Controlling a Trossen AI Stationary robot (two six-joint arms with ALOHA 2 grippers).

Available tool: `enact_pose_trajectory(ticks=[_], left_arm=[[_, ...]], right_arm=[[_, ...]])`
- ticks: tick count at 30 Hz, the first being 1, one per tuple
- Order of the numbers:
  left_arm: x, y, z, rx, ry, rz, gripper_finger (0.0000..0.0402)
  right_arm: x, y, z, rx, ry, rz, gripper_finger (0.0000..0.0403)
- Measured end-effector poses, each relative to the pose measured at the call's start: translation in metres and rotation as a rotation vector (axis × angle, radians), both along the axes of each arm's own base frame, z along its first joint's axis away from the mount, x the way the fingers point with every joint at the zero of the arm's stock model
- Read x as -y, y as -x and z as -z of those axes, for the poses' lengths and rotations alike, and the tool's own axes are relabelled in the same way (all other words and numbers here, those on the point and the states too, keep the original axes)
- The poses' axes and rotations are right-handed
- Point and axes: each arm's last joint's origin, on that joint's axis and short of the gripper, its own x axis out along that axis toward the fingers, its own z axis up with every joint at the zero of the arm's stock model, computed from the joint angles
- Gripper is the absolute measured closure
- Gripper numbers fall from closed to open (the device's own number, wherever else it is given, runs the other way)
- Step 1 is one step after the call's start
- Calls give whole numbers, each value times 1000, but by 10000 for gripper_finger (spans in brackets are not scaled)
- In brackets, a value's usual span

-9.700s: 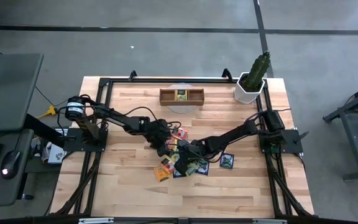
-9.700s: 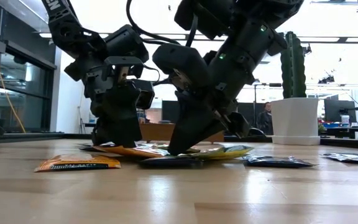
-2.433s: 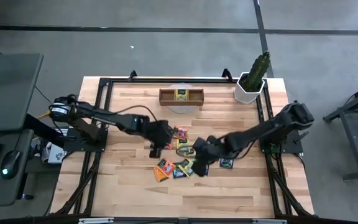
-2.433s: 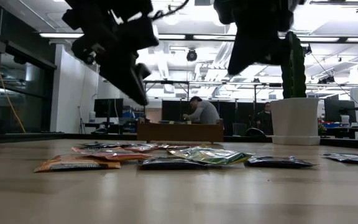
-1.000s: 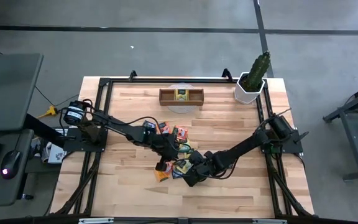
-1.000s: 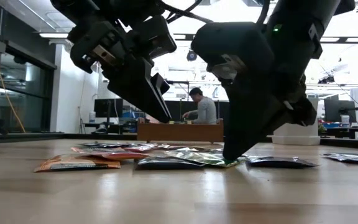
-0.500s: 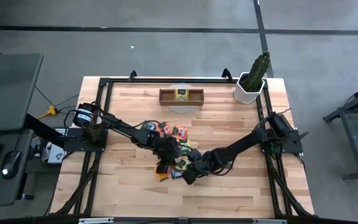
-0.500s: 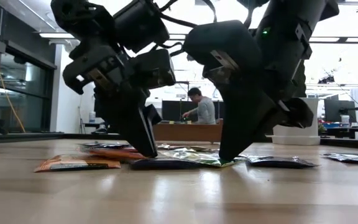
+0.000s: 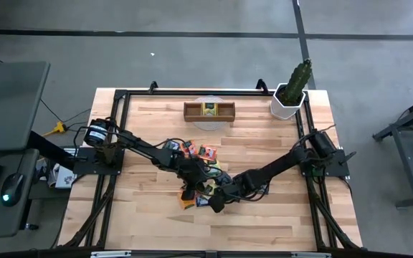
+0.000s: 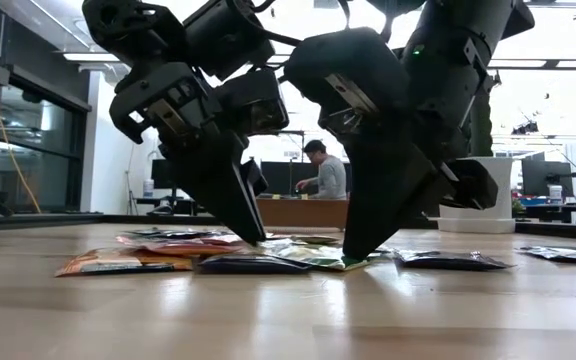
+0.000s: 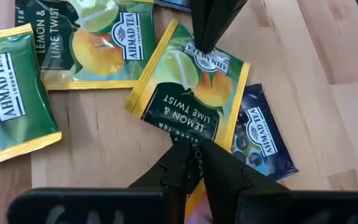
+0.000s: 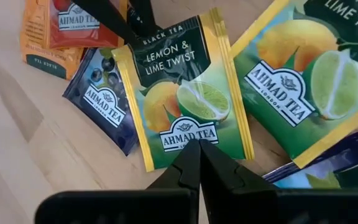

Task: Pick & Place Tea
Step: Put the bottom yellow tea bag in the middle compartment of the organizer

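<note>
**Both grippers meet on one lemon-lime sachet**

Overhead, the left gripper (image 9: 189, 188) and right gripper (image 9: 218, 201) converge on the pile of tea sachets (image 9: 201, 152) at mid-table, well apart from the wooden tray (image 9: 192, 111) at the far edge.

Low down, both sets of fingers reach the sachets lying flat on the table (image 10: 288, 320).

Through the left wrist camera, the left fingers (image 11: 180, 163) are nearly together, over one edge of the lemon-lime sachet (image 11: 188, 93).

Through the right wrist camera, the right fingers (image 12: 194, 163) are pressed together, tips on the opposite edge of that sachet; a grip cannot be confirmed.

Judged step: picking one sachet from the pile. Next, the left opens, then closes again at the pile while the right stays shut.
</note>
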Motion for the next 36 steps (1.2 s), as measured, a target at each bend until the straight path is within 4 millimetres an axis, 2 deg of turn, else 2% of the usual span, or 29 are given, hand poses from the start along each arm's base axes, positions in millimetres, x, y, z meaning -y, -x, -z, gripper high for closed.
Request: enact_pose_trajectory(ticks=[16, 22, 27, 31, 36], left_arm=[[0, -1, -1, 13, 19, 12, 358], [-21, -4, -2, -13, 106, -30, 351], [-36, -5, -3, -37, 201, -26, 308], [-36, -4, -3, -78, 269, -56, 257], [-36, -3, -1, -151, 315, -179, 206]], right_arm=[[0, 0, 0, 9, 2, 1, 403], [0, 0, 0, 9, 4, 2, 403], [0, 0, 1, 10, 8, 3, 403], [0, 0, 1, 12, 13, 4, 403], [0, 0, 1, 15, 24, 6, 403]])
